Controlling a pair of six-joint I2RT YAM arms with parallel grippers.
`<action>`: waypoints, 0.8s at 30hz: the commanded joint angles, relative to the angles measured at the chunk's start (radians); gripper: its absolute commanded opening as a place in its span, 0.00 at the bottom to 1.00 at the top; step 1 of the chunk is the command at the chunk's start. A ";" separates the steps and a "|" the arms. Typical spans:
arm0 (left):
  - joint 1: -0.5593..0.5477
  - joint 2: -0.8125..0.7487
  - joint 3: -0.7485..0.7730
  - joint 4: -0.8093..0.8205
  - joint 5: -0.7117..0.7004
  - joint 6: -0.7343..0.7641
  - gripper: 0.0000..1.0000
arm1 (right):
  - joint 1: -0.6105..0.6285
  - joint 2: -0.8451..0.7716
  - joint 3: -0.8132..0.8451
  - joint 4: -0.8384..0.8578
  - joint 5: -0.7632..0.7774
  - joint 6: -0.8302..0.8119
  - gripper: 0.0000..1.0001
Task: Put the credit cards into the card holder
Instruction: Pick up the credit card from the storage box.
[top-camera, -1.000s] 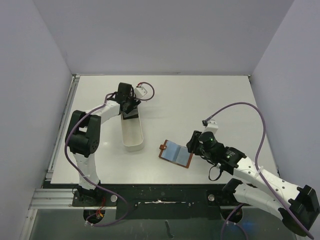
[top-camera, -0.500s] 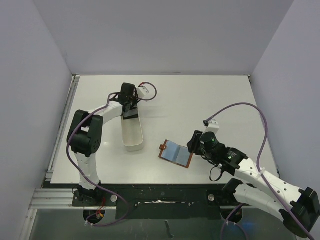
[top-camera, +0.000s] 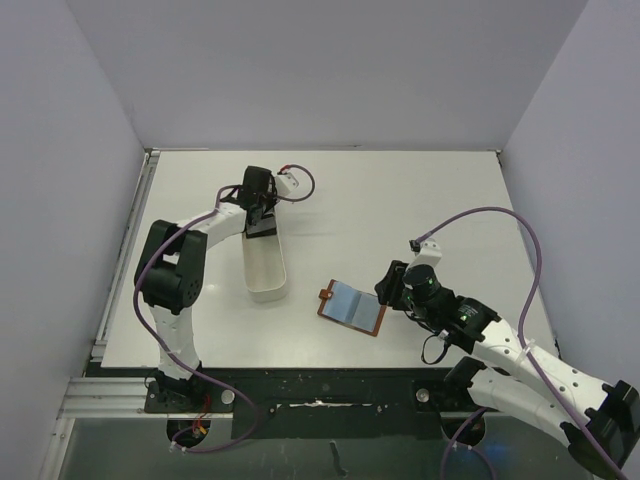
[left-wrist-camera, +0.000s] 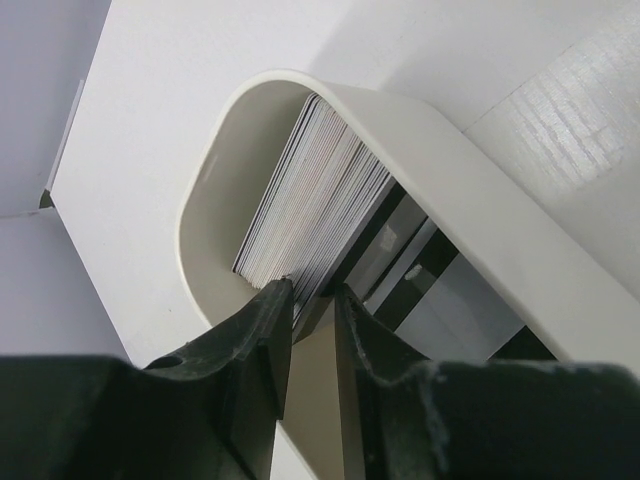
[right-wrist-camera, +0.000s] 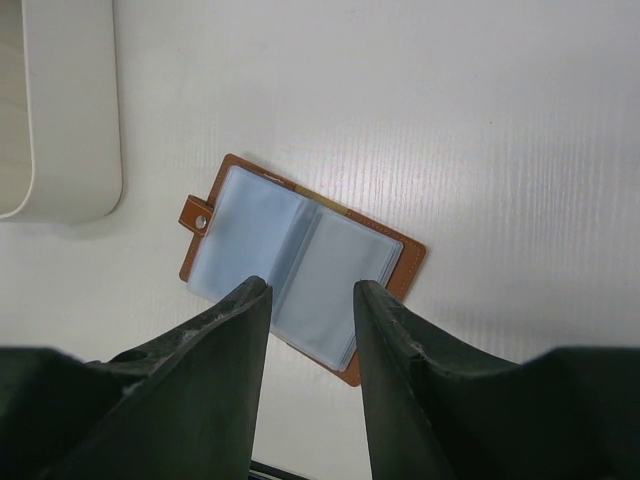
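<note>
I take the white tray (top-camera: 267, 278) as my marker. It lies lengthwise on the worktop (top-camera: 400, 200), one rounded end far from the arm bases and the other end near them. The credit cards (left-wrist-camera: 320, 195) stand on edge in the tray's far end, packed into a tight stack that leans against the curved wall (left-wrist-camera: 450, 170). In the wrist view I see pale edges and a few dark faces. The rest of the tray, towards its near end, shows only a bare floor.

The left tool (left-wrist-camera: 312, 295) reaches down into the far end of the tray. Its fingers (left-wrist-camera: 262, 330) are drawn close together on either side of the nearest cards' lower corner. I cannot tell whether they are actually pinching a card or only straddling it.

To the right of the tray, level with its near end and apart from it, the card holder (right-wrist-camera: 290, 235) lies open and flat. Its pale blue pockets face up and its tab points back towards the tray. I see no card in those pockets.

Further right of the tray, the right tool (right-wrist-camera: 310, 288) hangs over the card holder's right-hand edge. Its jaws are parted and it grasps nothing.
</note>
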 joint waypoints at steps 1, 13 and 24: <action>-0.003 -0.046 0.034 0.053 -0.046 -0.001 0.19 | -0.006 -0.024 -0.002 0.032 0.016 -0.010 0.40; -0.048 -0.172 0.082 -0.202 -0.018 -0.108 0.00 | -0.006 -0.081 -0.069 0.102 -0.029 0.014 0.40; -0.079 -0.378 0.060 -0.323 0.027 -0.373 0.00 | -0.003 -0.094 -0.080 0.101 -0.086 0.057 0.39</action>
